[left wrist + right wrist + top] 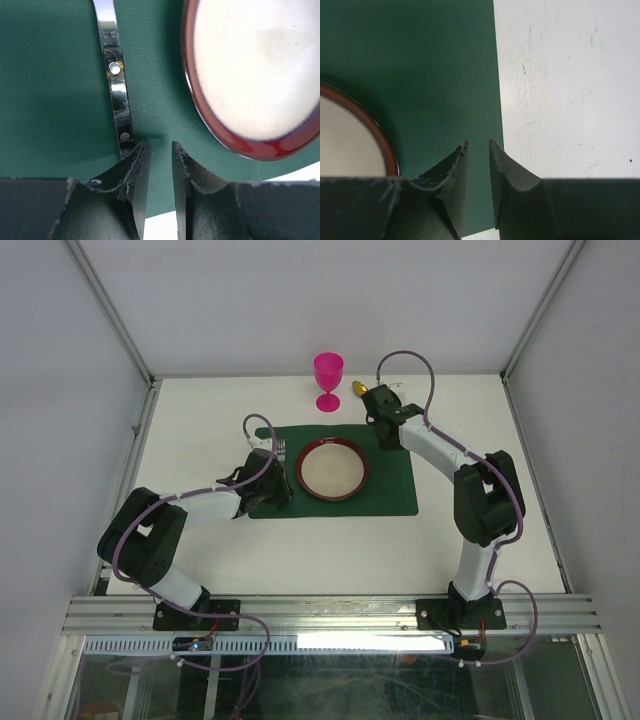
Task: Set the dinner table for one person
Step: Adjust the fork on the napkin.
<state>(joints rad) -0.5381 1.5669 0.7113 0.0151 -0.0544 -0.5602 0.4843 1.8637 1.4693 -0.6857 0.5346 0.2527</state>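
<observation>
Dinner table (200,550): the white top sits under everything, with the green placemat (395,490) mid-table as the reference.

Looks done:
- plate (333,470) is centred on the placemat
- fork (116,75) lies flat on the placemat's left strip, beside the plate
- pink goblet (328,375) stands upright on bare table just past the placemat's far edge

Looks left, my guess: the placemat's right strip holds nothing, so you likely owe a knife or spoon. There's a small gold thing (358,388) past the far edge beside the goblet, too small to identify.

Left gripper (160,146) hangs over the placemat's near-left part, jaws a narrow slit apart and holding nothing; the fork's handle end is right at one fingertip. Right gripper (478,145) hangs over the placemat's right edge, same narrow gap, empty, with bare table just beside it.
</observation>
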